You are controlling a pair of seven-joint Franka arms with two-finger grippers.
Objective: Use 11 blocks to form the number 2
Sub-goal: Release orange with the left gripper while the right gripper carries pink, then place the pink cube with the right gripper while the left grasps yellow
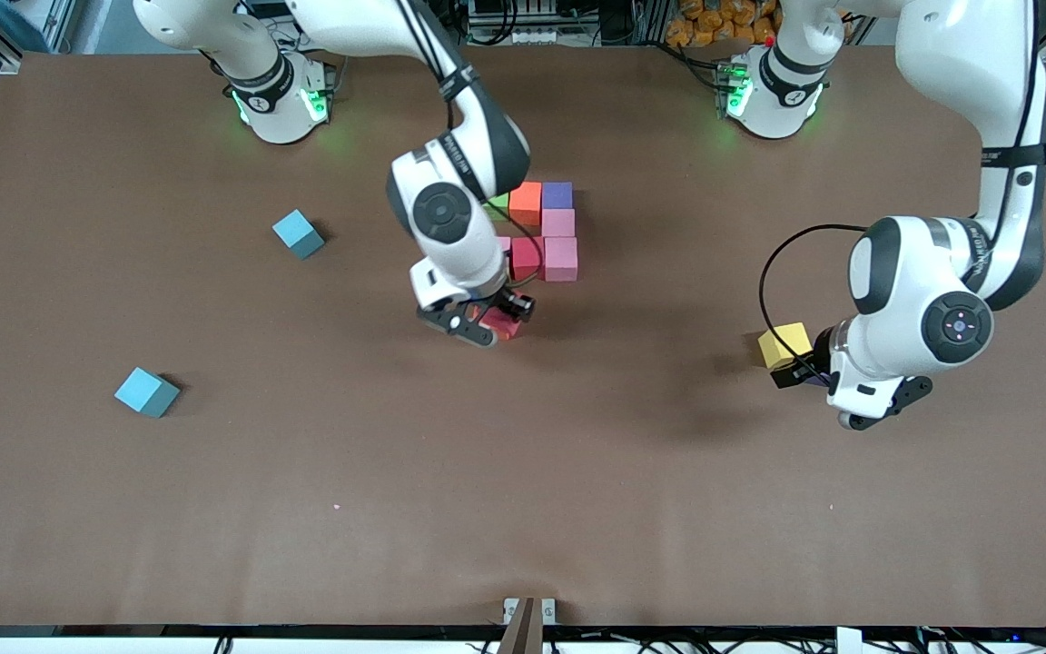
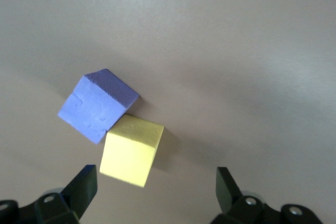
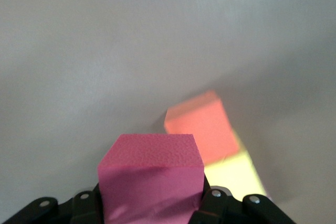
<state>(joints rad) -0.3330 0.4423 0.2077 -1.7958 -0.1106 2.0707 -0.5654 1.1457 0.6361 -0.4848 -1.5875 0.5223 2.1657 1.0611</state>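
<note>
The right end effector [image 1: 485, 320] is clamped on a pink block [image 3: 151, 179], holding it over the tabletop [image 1: 523, 509] just beside the block cluster, on the cluster's edge nearer the front camera. In the right wrist view an orange block [image 3: 202, 129] and a yellow block [image 3: 236, 178] lie on the tabletop below and just past the held pink block, touching each other.

The cluster itself shows an orange block [image 1: 526, 202] beside a purple block [image 1: 557, 194], a sliver of a green block [image 1: 498, 205] mostly hidden by the right arm, two pink blocks [image 1: 558, 222] [image 1: 560, 258] in a column nearer the camera than the purple one, and a red block [image 1: 525, 257] touching the lower pink one.

The left end effector [image 2: 156, 179] hangs with its fingers spread wide and empty toward the left arm's end of the tabletop. A yellow block [image 2: 131, 150] lies between and just ahead of its fingertips [image 2: 84, 182], corner to corner with a purple block [image 2: 97, 106].

Two light-blue cubes [image 1: 298, 232] [image 1: 147, 391] sit well apart toward the right arm's end.
</note>
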